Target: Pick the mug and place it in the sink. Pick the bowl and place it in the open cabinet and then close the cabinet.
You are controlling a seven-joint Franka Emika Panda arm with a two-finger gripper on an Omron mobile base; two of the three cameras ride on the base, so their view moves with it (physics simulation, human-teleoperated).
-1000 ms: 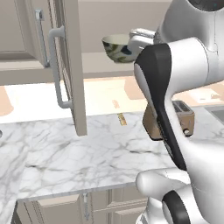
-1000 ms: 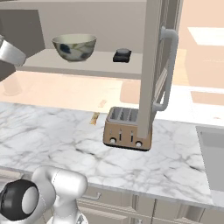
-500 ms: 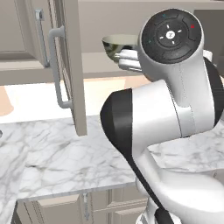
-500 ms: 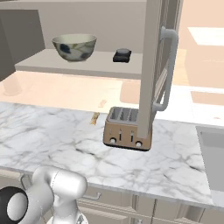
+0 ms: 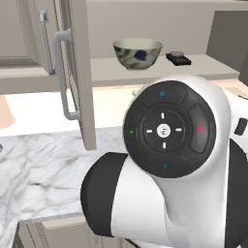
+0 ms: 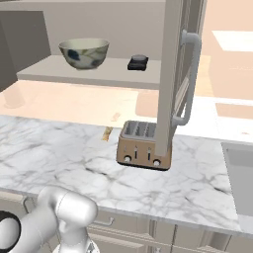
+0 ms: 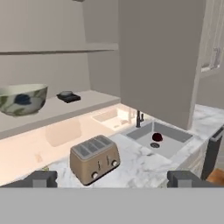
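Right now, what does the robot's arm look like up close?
The arm is glossy white and rounded, with a black band at its joint. On its end sits a round black cap with a small white cross in the middle and tiny blue, green and red marks around it. In the hand view, the gripper shows two small, dark grey, blocky fingertips.

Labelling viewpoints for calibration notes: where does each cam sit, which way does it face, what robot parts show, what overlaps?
Left base view: behind-left, looking forward at the open cabinet and bowl; the arm's joint bulks in the foreground.
Right base view: behind-right, over the counter at the toaster and shelf; arm at lower left.
Hand view: on the hand, open, facing toaster, sink, shelf; finger tips at bottom.
Shared: all see the bowl; right base and hand views share the toaster.
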